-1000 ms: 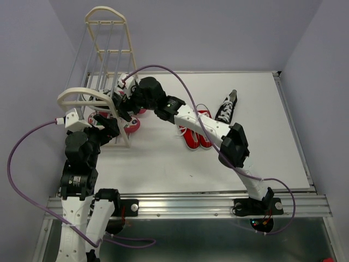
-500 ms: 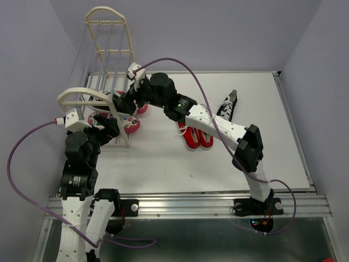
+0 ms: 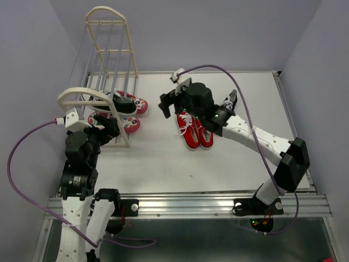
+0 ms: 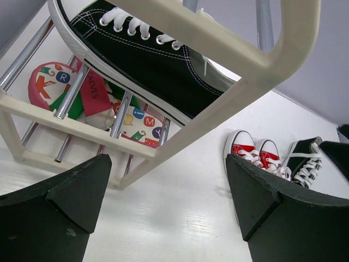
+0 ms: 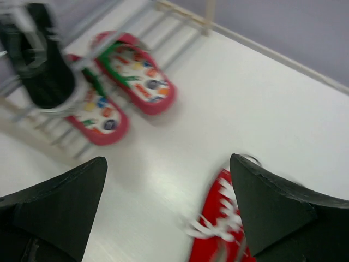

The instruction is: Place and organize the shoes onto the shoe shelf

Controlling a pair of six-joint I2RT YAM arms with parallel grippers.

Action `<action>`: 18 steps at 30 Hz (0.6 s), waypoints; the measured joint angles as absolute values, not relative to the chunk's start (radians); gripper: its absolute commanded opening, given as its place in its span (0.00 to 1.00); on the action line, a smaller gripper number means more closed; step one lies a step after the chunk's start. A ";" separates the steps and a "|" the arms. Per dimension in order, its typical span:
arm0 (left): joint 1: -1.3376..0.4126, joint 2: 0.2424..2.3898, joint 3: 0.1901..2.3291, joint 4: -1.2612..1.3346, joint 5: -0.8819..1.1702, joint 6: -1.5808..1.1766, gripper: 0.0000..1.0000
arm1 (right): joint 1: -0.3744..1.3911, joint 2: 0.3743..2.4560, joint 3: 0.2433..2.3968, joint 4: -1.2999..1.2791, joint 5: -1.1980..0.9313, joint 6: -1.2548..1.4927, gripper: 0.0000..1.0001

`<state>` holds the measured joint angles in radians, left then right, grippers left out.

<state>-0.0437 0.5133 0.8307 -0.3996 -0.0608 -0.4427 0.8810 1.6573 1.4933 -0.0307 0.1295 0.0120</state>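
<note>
The cream shoe shelf point(image 3: 110, 53) stands at the far left. One black sneaker point(image 3: 123, 103) lies on its rails, also in the left wrist view point(image 4: 147, 60) and blurred in the right wrist view point(image 5: 43, 65). Two patterned flip-flops point(image 3: 130, 125) lie low in the rack; they also show in the wrist views point(image 4: 54, 82) point(image 5: 140, 76). The red sneakers point(image 3: 194, 131) stand side by side mid-table. The second black sneaker point(image 3: 228, 105) lies behind the right arm. My right gripper point(image 3: 166, 103) is open and empty, left of the red pair point(image 5: 223, 234). My left gripper point(image 3: 110, 127) is open and empty by the shelf's near end frame point(image 4: 218, 52).
Purple walls close in the table on the left, back and right. The right arm's cable point(image 3: 218, 68) arcs above the far table. A metal rail point(image 3: 185, 202) runs along the near edge. The red pair point(image 4: 253, 153) and second black sneaker point(image 4: 305, 158) show right of the rack.
My right gripper has left the black sneaker on the shelf rails and pulled away to the right, open, to beside the red sneakers. The left arm has not moved.
</note>
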 measured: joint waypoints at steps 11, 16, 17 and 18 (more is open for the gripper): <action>-0.044 0.513 0.831 -0.400 -0.069 -0.443 0.99 | 0.295 1.392 1.111 -0.225 0.335 0.303 1.00; -0.044 0.513 0.831 -0.399 -0.081 -0.442 0.99 | 0.265 1.413 0.988 -0.341 0.373 0.382 1.00; -0.044 0.514 0.831 -0.399 -0.081 -0.442 0.99 | 0.260 1.430 0.981 -0.353 0.362 0.395 1.00; -0.044 0.516 0.831 -0.399 -0.081 -0.442 0.99 | 0.258 1.436 0.980 -0.359 0.354 0.403 1.00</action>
<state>-0.0437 0.5156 0.8307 -0.3992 -0.0807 -0.4419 0.2577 1.4361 0.9802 -0.3588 0.3538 0.4034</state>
